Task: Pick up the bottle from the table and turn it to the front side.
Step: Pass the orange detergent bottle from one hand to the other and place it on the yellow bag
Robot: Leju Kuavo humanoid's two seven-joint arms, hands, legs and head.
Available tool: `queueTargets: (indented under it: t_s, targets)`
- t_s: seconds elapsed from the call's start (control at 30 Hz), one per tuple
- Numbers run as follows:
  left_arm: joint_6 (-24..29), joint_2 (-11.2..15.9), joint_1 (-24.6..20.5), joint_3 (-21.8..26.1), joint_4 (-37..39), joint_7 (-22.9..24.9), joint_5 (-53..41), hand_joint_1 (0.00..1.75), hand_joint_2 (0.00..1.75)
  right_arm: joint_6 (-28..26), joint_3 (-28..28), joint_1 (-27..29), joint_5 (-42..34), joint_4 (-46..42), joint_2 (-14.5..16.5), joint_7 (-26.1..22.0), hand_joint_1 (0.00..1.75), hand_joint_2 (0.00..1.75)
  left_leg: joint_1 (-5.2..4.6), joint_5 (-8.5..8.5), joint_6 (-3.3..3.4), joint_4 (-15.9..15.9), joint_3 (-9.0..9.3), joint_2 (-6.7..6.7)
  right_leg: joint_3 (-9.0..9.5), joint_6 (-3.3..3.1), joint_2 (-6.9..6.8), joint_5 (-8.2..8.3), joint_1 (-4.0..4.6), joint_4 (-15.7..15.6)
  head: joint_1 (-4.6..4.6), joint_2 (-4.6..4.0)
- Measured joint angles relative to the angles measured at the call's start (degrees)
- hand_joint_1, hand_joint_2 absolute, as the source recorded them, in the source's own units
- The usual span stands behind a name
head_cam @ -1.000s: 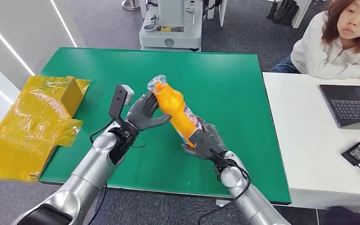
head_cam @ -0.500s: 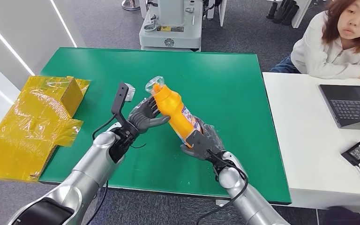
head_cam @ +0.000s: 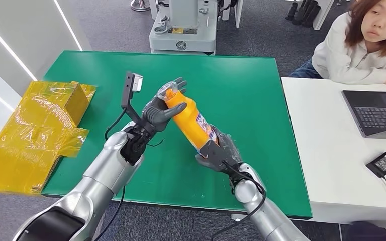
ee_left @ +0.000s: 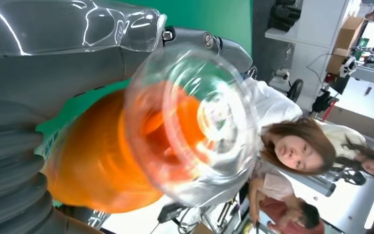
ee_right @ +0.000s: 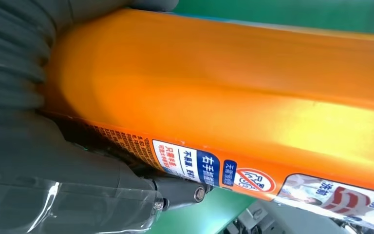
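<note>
Orange and tilted, the detergent bottle (head_cam: 191, 120) you are handling hangs above the middle of the green table (head_cam: 251, 85). Your right hand (head_cam: 220, 153) grasps its base near you, and your left hand (head_cam: 162, 106) is open around its far neck below the clear cap (ee_left: 195, 122).

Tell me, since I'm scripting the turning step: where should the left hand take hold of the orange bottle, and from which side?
Probably at the narrow shoulder just below the clear-wrapped cap, coming from the robot's left. The orange bottle slants over the green table, its wide base held in the right hand, so only the upper end is free. The left hand is already open around that neck, which is slim enough for fingers to close around.
</note>
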Motion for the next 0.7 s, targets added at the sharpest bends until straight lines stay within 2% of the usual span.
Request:
queueTargets:
  t_s: [0.13,0.27,0.47,0.53,0.6,0.67,0.7]
  targets:
    - [0.7,-0.9,1.0,0.0,-1.1,-0.1,-0.1,0.00,1.75,-0.1,0.0,0.0,0.0,-0.4,0.0,0.1,1.75,1.75,0.00,0.00,0.00,0.0,-0.01,0.00,0.00,0.00,0.00,0.00,0.00,0.0,0.00,0.00]
    - [3.8,-1.6,1.7,-0.7,-1.8,-2.4,-3.8,0.00,1.75,-0.1,0.0,-0.3,-0.1,-0.9,0.0,0.2,1.75,1.75,0.00,0.00,0.00,0.0,-0.02,-0.01,0.00,0.00,-0.01,0.00,0.00,0.0,-0.01,0.00]
    - [5.7,-1.5,2.7,-2.3,-2.0,-4.6,-6.6,0.00,1.75,-0.1,-0.8,-0.6,-0.8,-2.8,0.0,0.6,1.75,1.75,0.00,0.00,0.00,0.0,-0.02,0.00,-0.01,0.00,0.00,0.00,0.00,0.0,0.00,0.00]
    - [5.8,-1.4,3.1,-2.5,-2.0,-5.2,-6.7,0.17,1.75,0.2,-1.1,-0.8,-0.8,-3.0,0.0,0.7,1.75,1.75,0.00,0.00,0.00,0.0,-0.03,0.00,-0.02,0.00,0.00,0.00,0.00,0.0,0.01,0.00]
    - [6.0,-1.4,3.3,-2.7,-2.0,-5.9,-6.9,1.04,1.75,0.7,-1.1,-1.1,-0.8,-3.1,0.0,0.7,1.75,1.75,0.00,0.00,0.00,0.0,-0.04,0.00,-0.02,0.00,0.00,0.00,0.00,0.0,0.00,0.00]
    - [6.3,-1.4,3.3,-2.8,-2.0,-6.3,-7.1,1.75,1.75,1.0,-1.1,-1.4,-0.8,-3.0,0.0,0.6,1.75,1.75,0.00,0.00,0.00,0.0,-0.05,-0.01,-0.02,0.00,-0.02,0.00,0.00,0.0,0.00,0.00]
    - [6.4,-1.4,3.3,-2.8,-2.0,-6.5,-7.1,1.75,1.75,1.0,-1.1,-1.5,-0.7,-2.9,0.1,0.6,1.75,1.75,0.00,0.00,0.00,0.0,-0.05,-0.01,-0.02,0.00,-0.02,0.00,0.00,0.0,0.00,0.00]
